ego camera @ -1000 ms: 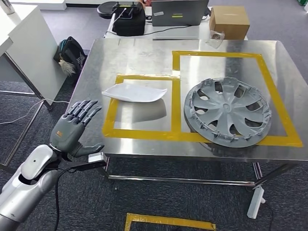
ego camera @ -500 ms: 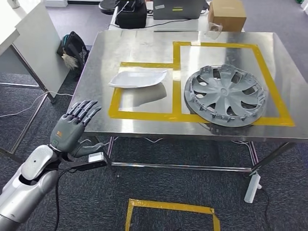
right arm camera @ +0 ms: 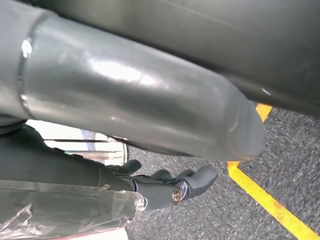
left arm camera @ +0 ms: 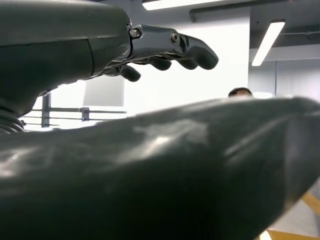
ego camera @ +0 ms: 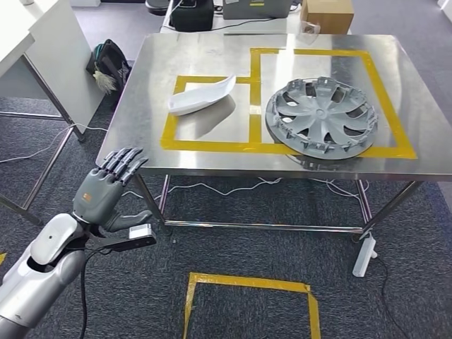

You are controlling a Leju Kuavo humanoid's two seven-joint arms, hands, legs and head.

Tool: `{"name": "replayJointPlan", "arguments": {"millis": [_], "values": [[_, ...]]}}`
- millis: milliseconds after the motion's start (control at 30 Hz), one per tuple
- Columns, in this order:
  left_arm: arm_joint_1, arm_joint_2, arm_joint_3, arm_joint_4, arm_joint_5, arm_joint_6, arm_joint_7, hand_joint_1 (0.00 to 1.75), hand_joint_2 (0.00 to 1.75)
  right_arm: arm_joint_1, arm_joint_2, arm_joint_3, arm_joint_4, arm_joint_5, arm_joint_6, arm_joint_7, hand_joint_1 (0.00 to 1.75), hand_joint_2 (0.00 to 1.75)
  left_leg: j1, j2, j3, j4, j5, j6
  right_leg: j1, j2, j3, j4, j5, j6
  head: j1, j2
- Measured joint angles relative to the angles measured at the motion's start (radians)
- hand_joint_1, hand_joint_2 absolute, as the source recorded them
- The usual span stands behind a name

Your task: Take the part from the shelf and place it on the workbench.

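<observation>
From the head view, the stainless-steel workbench (ego camera: pixel 159 85) marked with yellow tape rectangles already carries two parts: a white curved plastic trim piece (ego camera: pixel 201 95) lying inside the smaller taped box, and a round grey plastic wheel cover (ego camera: pixel 321 116) resting in the larger box, its near edge overlapping the tape line. The left hand (ego camera: pixel 106 189) hangs out in front of and below the bench's near edge, fingers straight and spread, holding nothing, well apart from both parts. Judging by that, a placement looks done, with the robot standing off from the bench; no shelf is in sight, so whether another part remains to be fetched cannot be told. A yellow tape outline (ego camera: pixel 251 284) lies on the dark carpet floor (ego camera: pixel 240 233) short of the bench. In the left wrist view the same hand's dark fingers (left arm camera: pixel 177 45) are extended with nothing between them and the thumb. In the right wrist view the right hand (right arm camera: pixel 162 187) shows dark fingers stretched over the carpet, apparently holding nothing, a yellow floor stripe (right arm camera: pixel 264 200) just beyond them
</observation>
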Motion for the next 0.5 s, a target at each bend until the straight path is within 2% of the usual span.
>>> {"name": "replayJointPlan", "arguments": {"millis": [67,100,133,167,200,233,267,300,333,367,400,433,467,500], "values": [[0.002,0.0,0.001,0.0,0.001,0.0,0.0,0.0,0.0,0.003,-0.001,0.0,0.0,0.0,0.0,0.0,0.0,0.0,-0.002,0.001,-0.009,-0.016,0.004,0.017,-0.002,0.001,-0.01,-0.002,0.015,0.012,0.0,0.0],[0.003,0.0,0.001,0.0,0.001,0.0,0.0,0.0,0.0,0.006,-0.001,0.0,0.001,0.0,0.0,-0.001,0.0,0.0,-0.001,0.002,-0.019,-0.015,0.014,0.026,-0.003,0.001,-0.019,0.006,0.001,0.018,0.001,0.0],[0.004,0.0,0.001,0.0,0.001,-0.001,0.0,0.0,0.0,0.009,-0.001,-0.001,0.001,0.0,0.0,-0.002,0.0,0.0,0.0,0.004,-0.03,-0.016,0.025,0.034,-0.004,0.001,-0.03,0.031,-0.033,0.023,0.002,0.0],[0.004,0.0,0.001,0.0,0.001,-0.001,0.0,0.0,0.0,0.011,-0.002,-0.001,0.002,0.0,0.0,-0.002,0.0,0.0,0.001,0.005,-0.042,-0.016,0.037,0.04,-0.005,0.001,-0.045,0.078,-0.084,0.027,0.003,0.0],[0.005,0.0,0.001,0.0,0.001,-0.001,0.0,0.0,0.0,0.011,-0.002,-0.002,0.002,0.0,0.0,-0.001,0.0,0.0,0.0,0.005,-0.056,-0.016,0.049,0.044,-0.006,0.0,-0.062,0.143,-0.139,0.03,0.005,0.0],[0.005,0.0,0.001,0.0,0.001,-0.001,0.0,0.0,0.0,0.011,-0.003,-0.003,0.002,0.0,0.0,0.001,0.0,0.0,0.0,0.005,-0.071,-0.015,0.061,0.045,-0.006,0.0,-0.076,0.215,-0.181,0.032,0.006,0.0],[0.006,0.0,0.001,0.0,0.001,-0.001,0.0,0.0,0.0,0.011,-0.003,-0.004,0.002,0.0,0.0,0.002,0.0,0.0,-0.001,0.005,-0.088,-0.014,0.075,0.045,-0.006,0.0,-0.081,0.274,-0.197,0.033,0.006,0.0],[0.008,0.0,0.001,0.0,0.001,-0.001,0.0,0.0,0.0,0.01,-0.004,-0.005,0.002,0.0,0.0,0.002,0.0,0.0,-0.002,0.005,-0.106,-0.013,0.089,0.044,-0.005,0.0,-0.074,0.306,-0.189,0.033,0.007,0.0],[0.009,0.0,0.001,0.0,0.001,-0.001,0.0,0.0,0.0,0.01,-0.004,-0.006,0.002,0.0,0.0,0.002,0.0,0.0,-0.002,0.005,-0.125,-0.012,0.102,0.043,-0.005,0.0,-0.051,0.305,-0.163,0.031,0.007,0.0],[0.01,0.0,0.001,0.0,0.001,-0.001,0.0,0.0,0.0,0.01,-0.004,-0.006,0.002,0.0,0.0,0.002,0.0,0.0,-0.002,0.005,-0.142,-0.01,0.114,0.04,-0.006,0.0,-0.011,0.27,-0.133,0.03,0.007,0.0],[0.011,0.0,0.002,0.0,0.001,-0.001,0.0,0.0,0.0,0.008,-0.004,-0.007,0.002,0.0,0.0,0.003,0.0,0.0,-0.002,0.004,-0.156,-0.007,0.125,0.037,-0.005,0.0,0.045,0.205,-0.122,0.028,0.007,0.0],[0.011,0.0,0.002,0.0,0.001,-0.001,0.0,0.0,0.0,0.006,-0.005,-0.007,0.001,0.0,0.001,0.004,0.0,0.0,-0.003,0.004,-0.167,-0.003,0.135,0.032,-0.004,0.001,0.107,0.122,-0.131,0.026,0.006,0.0],[0.011,0.0,0.004,0.0,0.001,-0.001,0.001,0.0,0.0,0.004,-0.006,-0.008,0.001,0.0,0.002,0.005,0.0,0.0,-0.003,0.004,-0.175,-0.002,0.145,0.026,-0.002,0.001,0.153,0.055,-0.15,0.021,0.005,0.0],[0.011,0.0,0.005,0.0,0.002,-0.001,0.001,0.0,0.0,0.003,-0.007,-0.008,0.001,0.0,0.004,0.005,0.0,0.0,-0.002,0.004,-0.178,-0.001,0.155,0.019,0.001,0.002,0.182,0.007,-0.17,0.015,0.005,0.0]]}}
